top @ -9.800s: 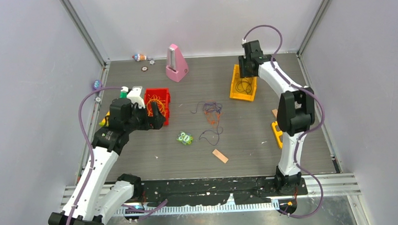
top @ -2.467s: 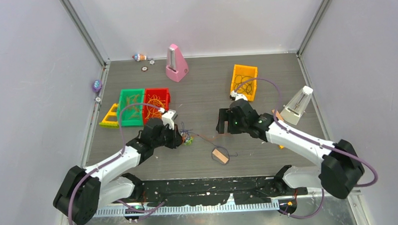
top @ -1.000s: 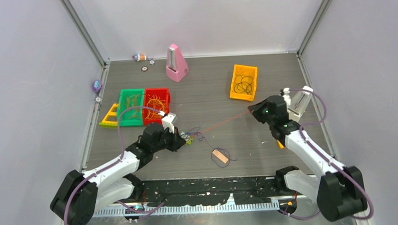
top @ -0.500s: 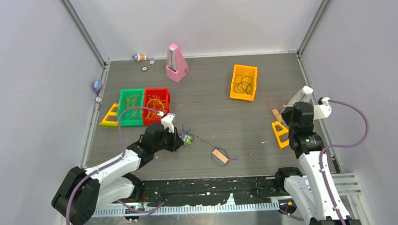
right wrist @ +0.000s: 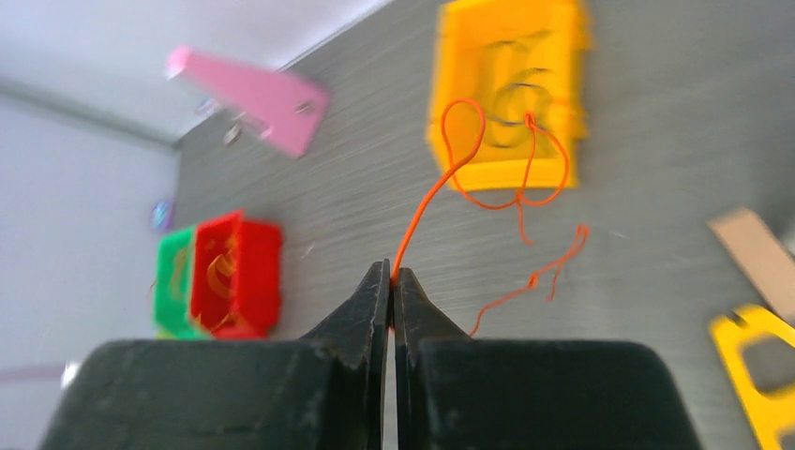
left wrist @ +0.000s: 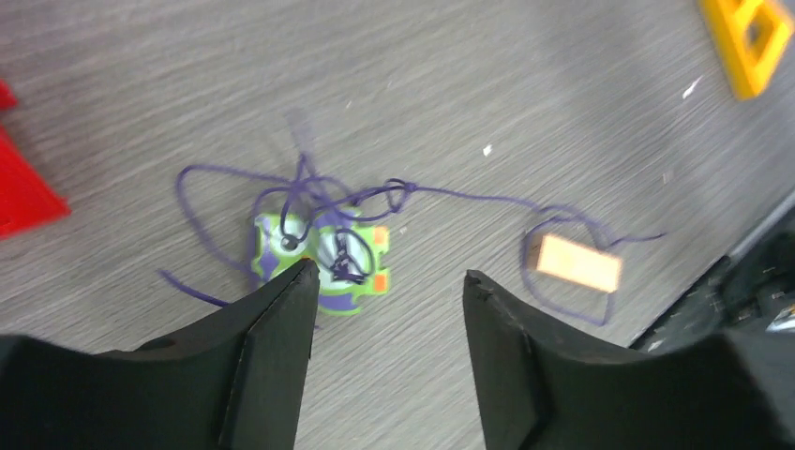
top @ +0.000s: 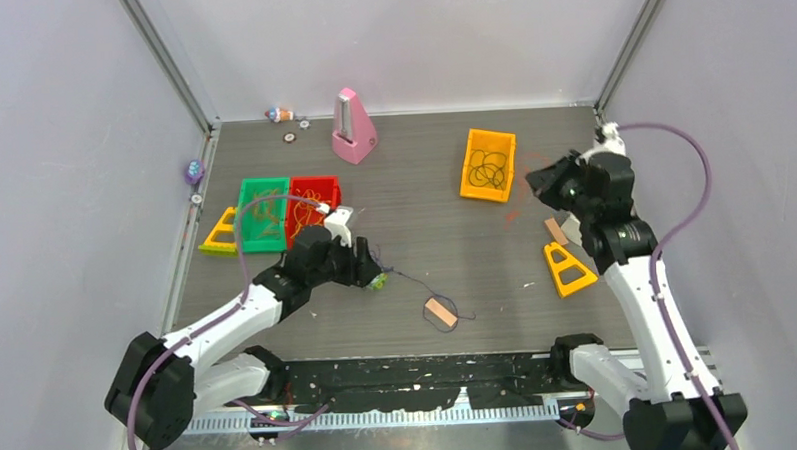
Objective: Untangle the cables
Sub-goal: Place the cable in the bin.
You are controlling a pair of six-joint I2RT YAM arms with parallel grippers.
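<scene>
Right gripper (right wrist: 391,272): clenched on an orange cable (right wrist: 427,202), lifted just right of the orange bin (right wrist: 441,94), far side. Left gripper (left wrist: 386,277): released, poised just above the purple cable (left wrist: 401,190) (draped over a green toy (left wrist: 272,258)), long axis trailing right toward a tan block (left wrist: 572,262). Nearer arm: left. Flat grey table (left wrist: 562,75), ample room around.

Top camera: high above near edge, whole table (top: 423,184). Left wrist: close, downward. Right wrist: low, facing far left; shares orange bin (right wrist: 448,56) with top.
</scene>
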